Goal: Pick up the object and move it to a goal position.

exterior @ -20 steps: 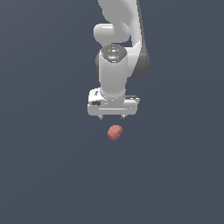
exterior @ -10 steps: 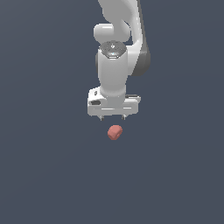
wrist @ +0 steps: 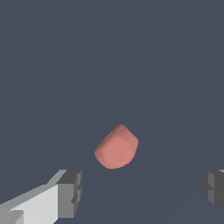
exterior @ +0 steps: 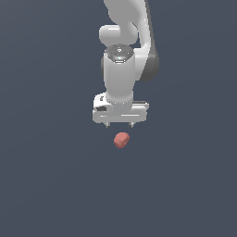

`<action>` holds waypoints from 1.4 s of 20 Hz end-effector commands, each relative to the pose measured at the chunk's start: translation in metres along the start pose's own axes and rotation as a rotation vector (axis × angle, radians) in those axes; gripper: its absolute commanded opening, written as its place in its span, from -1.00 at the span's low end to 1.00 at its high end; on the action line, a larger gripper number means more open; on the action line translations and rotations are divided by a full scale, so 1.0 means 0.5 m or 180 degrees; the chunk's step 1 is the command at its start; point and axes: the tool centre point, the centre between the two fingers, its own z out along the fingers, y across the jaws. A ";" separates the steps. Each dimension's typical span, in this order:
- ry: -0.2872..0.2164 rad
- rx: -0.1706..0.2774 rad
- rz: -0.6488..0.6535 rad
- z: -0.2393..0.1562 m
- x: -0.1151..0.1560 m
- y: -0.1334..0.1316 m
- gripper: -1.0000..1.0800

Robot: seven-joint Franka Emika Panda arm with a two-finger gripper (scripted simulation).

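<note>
The object [exterior: 121, 140] is a small salmon-red rounded lump lying on the dark grey surface. My white gripper [exterior: 120, 125] hangs just behind and above it in the exterior view, pointing down. Its two short fingertips stand wide apart, so it is open and holds nothing. In the wrist view the object [wrist: 116, 147] sits between and beyond the two grey finger pads [wrist: 70, 193], closer to the one on the white finger, and it touches neither.
A plain dark grey surface [exterior: 51, 185] spreads out on every side of the object. Nothing else stands on it in either view.
The gripper has come down a little toward the object over the last second. The object has stayed where it was, and the fingers have stayed apart.
</note>
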 end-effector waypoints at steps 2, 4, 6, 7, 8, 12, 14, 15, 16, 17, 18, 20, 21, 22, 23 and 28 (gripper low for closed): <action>-0.0008 0.0002 0.0119 0.009 -0.002 -0.001 0.92; -0.0013 0.0003 0.0211 0.016 -0.003 -0.002 0.92; -0.0020 0.0004 0.0320 0.025 -0.005 -0.003 0.92; -0.0023 0.0004 0.0381 0.029 -0.005 -0.004 0.92; -0.0027 0.0004 0.0446 0.034 -0.006 -0.004 0.92; -0.0044 0.0002 0.0748 0.057 -0.011 -0.007 0.92; -0.0054 -0.0001 0.0917 0.069 -0.014 -0.008 0.92; -0.0058 -0.0003 0.1002 0.076 -0.015 -0.008 0.92; -0.0062 -0.0005 0.1087 0.082 -0.017 -0.009 0.92; -0.0067 -0.0008 0.1172 0.088 -0.018 -0.009 0.92; -0.0071 -0.0010 0.1257 0.094 -0.020 -0.010 0.92; -0.0079 -0.0017 0.1427 0.107 -0.023 -0.011 0.92; -0.0083 -0.0020 0.1511 0.113 -0.025 -0.011 0.92; -0.0087 -0.0024 0.1596 0.119 -0.027 -0.011 0.92; -0.0090 -0.0028 0.1680 0.125 -0.028 -0.012 0.92; -0.0103 -0.0048 0.2037 0.150 -0.036 -0.013 0.92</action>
